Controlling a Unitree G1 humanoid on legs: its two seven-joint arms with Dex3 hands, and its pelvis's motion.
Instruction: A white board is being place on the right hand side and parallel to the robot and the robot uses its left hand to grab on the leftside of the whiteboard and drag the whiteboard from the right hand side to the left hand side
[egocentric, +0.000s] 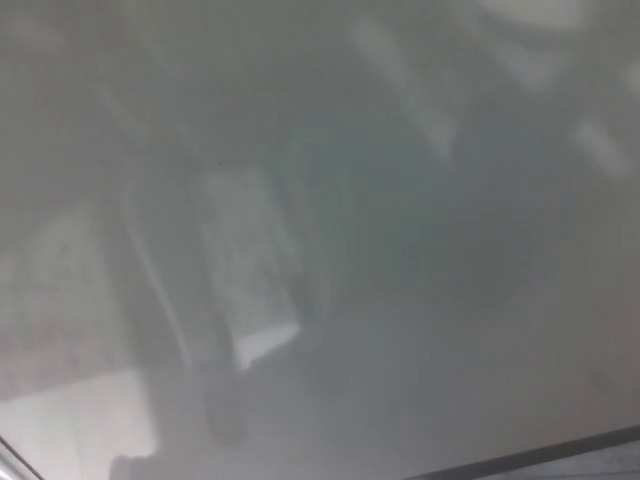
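Hands unseen; whiteboard (420, 250) filling view.

The whiteboard (420, 250) fills nearly the whole view as a dull, glossy grey-white surface. Hazy reflections mottle it: a broad dark grey-blue smudge through the middle, paler whitish patches at the upper right, and a light, faintly speckled rectangle left of centre. A brighter off-white patch sits at the lower left. A thin black frame edge (540, 455) runs slantwise along the lower right, with lighter grey beyond it.
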